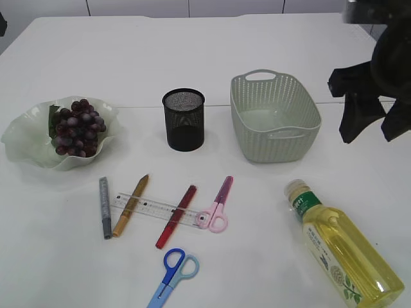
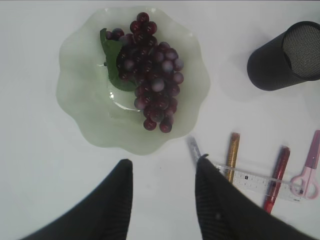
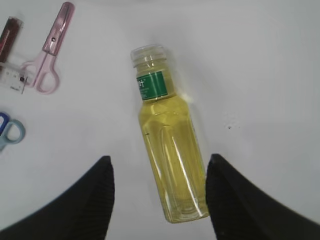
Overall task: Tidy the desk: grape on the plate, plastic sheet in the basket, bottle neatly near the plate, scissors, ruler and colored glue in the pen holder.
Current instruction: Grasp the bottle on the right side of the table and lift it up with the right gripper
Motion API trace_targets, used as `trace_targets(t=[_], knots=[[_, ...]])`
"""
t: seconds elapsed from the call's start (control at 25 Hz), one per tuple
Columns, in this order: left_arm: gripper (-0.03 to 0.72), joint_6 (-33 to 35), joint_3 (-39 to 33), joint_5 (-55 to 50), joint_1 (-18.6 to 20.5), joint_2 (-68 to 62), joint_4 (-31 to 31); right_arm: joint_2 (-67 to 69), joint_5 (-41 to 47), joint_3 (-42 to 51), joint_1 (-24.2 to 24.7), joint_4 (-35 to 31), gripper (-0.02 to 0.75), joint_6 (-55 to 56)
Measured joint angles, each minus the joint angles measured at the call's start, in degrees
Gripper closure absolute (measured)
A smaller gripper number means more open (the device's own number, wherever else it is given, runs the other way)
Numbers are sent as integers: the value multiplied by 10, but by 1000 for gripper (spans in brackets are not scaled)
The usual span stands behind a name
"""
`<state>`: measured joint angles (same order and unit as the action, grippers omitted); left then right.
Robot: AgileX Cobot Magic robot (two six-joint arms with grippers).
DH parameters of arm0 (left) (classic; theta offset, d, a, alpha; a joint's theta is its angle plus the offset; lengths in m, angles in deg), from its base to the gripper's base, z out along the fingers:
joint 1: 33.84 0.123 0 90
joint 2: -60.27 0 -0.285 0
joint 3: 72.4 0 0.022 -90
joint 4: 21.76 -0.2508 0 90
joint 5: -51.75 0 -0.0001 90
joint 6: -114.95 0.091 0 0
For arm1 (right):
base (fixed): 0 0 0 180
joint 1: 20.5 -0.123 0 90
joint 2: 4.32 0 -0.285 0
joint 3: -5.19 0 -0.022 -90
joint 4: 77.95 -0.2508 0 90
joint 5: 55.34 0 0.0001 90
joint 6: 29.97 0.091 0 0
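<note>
Grape bunch (image 1: 77,127) lies on the plate (image 1: 26,138); right of the plate, glue sticks (image 1: 175,206), ruler (image 1: 154,208) and scissors (image 1: 217,205) await the pen holder (image 1: 183,119), while the right pincer (image 3: 157,192) hangs wide open, empty, over the lying bottle (image 3: 167,155), left pincer (image 2: 162,177) half open, empty, by the plate.

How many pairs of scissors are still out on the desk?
2. The pink scissors lie at the right end of the ruler, handles on it. The blue scissors lie nearer the front edge, partly cut off by the frame. None seem hidden.
</note>
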<state>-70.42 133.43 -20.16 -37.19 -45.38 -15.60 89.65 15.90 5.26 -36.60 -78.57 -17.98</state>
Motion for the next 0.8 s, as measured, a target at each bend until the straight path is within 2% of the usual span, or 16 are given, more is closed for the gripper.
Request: trace_targets(t=[0.28, 0.8], knots=[[379, 0, 0, 0, 0, 0, 0, 72, -2, 1, 0, -78, 307, -45], [378, 0, 0, 0, 0, 0, 0, 166, -12, -54, 0, -65, 307, -59]])
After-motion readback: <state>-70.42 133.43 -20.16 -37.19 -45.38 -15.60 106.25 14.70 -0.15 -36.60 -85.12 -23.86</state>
